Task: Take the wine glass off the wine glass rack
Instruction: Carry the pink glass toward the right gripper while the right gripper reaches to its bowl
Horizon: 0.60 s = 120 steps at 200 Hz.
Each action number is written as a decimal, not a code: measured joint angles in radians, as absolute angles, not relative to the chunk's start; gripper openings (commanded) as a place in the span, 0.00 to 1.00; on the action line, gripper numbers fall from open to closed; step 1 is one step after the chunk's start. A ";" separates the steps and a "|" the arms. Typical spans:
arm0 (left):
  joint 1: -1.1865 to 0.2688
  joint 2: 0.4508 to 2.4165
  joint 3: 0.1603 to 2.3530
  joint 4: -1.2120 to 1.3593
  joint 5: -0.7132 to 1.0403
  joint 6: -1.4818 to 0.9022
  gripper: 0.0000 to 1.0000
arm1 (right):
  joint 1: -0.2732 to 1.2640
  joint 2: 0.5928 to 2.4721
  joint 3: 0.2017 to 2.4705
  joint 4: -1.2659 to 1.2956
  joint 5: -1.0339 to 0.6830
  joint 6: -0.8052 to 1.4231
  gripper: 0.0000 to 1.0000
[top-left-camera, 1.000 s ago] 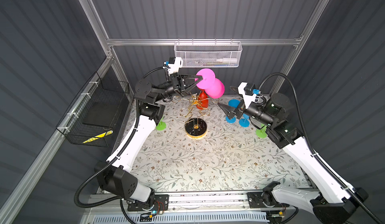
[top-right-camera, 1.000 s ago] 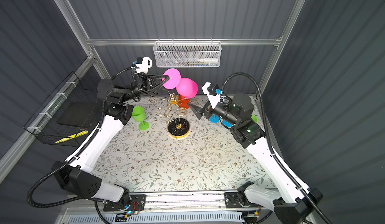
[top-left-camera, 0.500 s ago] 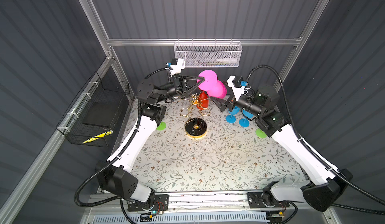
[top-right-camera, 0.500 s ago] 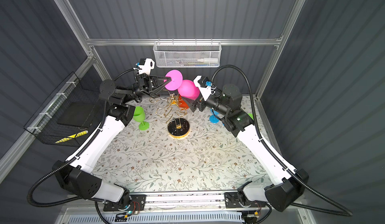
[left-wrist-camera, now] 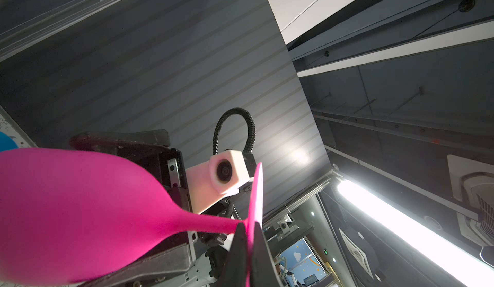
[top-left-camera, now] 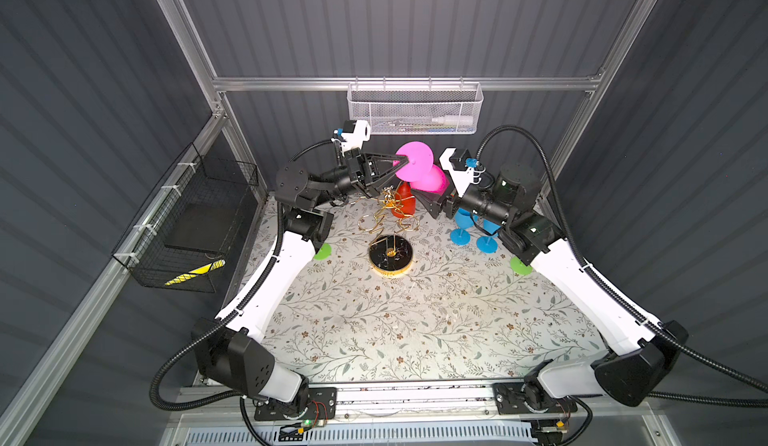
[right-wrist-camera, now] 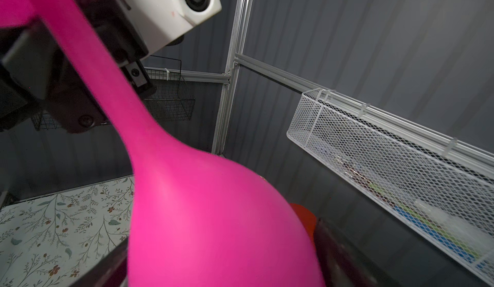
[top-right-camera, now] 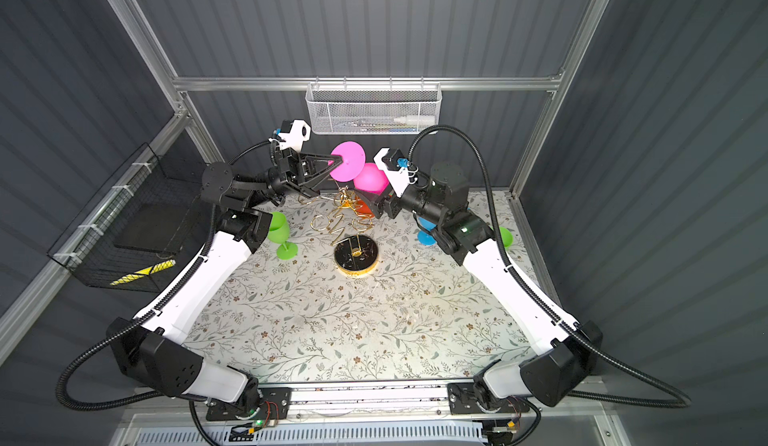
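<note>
A pink wine glass (top-left-camera: 430, 179) (top-right-camera: 371, 178) hangs tilted in the air above the gold wine glass rack (top-left-camera: 388, 211) (top-right-camera: 343, 215), clear of its arms. My left gripper (top-left-camera: 401, 160) (left-wrist-camera: 248, 228) is shut on the edge of the glass's round foot (left-wrist-camera: 257, 192). My right gripper (top-left-camera: 436, 194) (right-wrist-camera: 222, 267) is open, its fingers (right-wrist-camera: 336, 256) standing on either side of the pink bowl, very close to it. The rack's black round base (top-left-camera: 390, 253) rests on the floral mat. A red glass (top-left-camera: 405, 203) sits behind the rack's arms.
Two blue glasses (top-left-camera: 461, 232) stand on the mat under my right arm. A green glass (top-right-camera: 279, 232) stands by my left arm, another green one (top-left-camera: 520, 265) at the right. A white mesh basket (top-left-camera: 415, 111) hangs on the back wall, a black wire basket (top-left-camera: 187, 224) on the left wall.
My right arm has swung in from the right and brought its jaws around the pink bowl, where they have narrowed a little. The left gripper has kept its hold on the foot.
</note>
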<state>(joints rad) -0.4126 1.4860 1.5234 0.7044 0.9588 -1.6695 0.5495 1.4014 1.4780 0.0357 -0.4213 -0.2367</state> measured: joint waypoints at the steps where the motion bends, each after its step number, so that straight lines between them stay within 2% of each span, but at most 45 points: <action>1: -0.413 1.486 1.523 0.704 0.958 -1.670 0.00 | 0.550 1.401 1.478 0.036 -0.421 -0.236 0.83; 65: -0.414 1.493 1.528 0.711 0.956 -1.692 0.00 | 0.569 1.362 1.449 0.024 -0.378 -0.255 0.71; 72: -0.415 1.495 1.529 0.712 0.959 -1.692 0.05 | 0.571 1.354 1.441 0.023 -0.369 -0.253 0.70; 100: -0.421 1.497 1.533 0.712 0.959 -1.661 0.36 | 0.585 1.304 1.391 0.002 -0.330 -0.219 0.65; 120: -0.421 1.497 1.538 0.704 0.957 -1.623 0.44 | 0.592 1.257 1.343 -0.019 -0.311 -0.180 0.63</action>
